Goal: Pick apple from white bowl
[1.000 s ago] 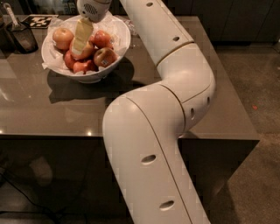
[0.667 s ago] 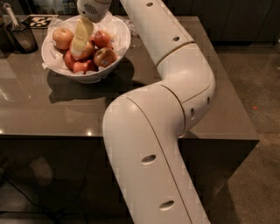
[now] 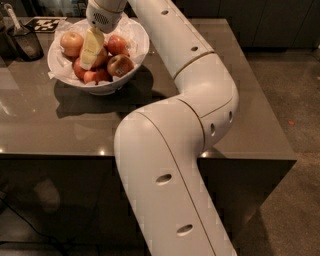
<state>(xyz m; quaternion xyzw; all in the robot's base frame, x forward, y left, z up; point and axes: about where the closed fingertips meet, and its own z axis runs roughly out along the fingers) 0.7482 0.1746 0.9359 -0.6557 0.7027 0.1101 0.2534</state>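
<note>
My claw (image 3: pixel 87 62) has come down a little lower into the white bowl (image 3: pixel 110 89) than it was a moment ago. The fruit has not moved. The bowl sits in the same spot on the surface (image 3: pixel 75 125). My big white arm (image 3: pixel 200 85) bends over the surface the same way as before.

The claw hangs over the middle of the bowl, with its tip down among the fruit. I cannot tell how wide it is open, or if it has hold of anything.

The apple (image 3: pixel 104 58) is in the middle of the bowl. It is right beside my claw and partly hidden by it.

I can count six apples in all. There is one bowl, lined with crinkly paper (image 3: pixel 134 31). One dark tub (image 3: pixel 25 42) with one scoop (image 3: pixel 11 15) stands near the bowl at the far corner. One black-and-white card (image 3: pixel 45 22) lies behind the bowl.

One front apple (image 3: pixel 120 64) has a small dark-and-white sticker (image 3: pixel 120 71). It is too small to read. The card shows only blocks, no words.
</note>
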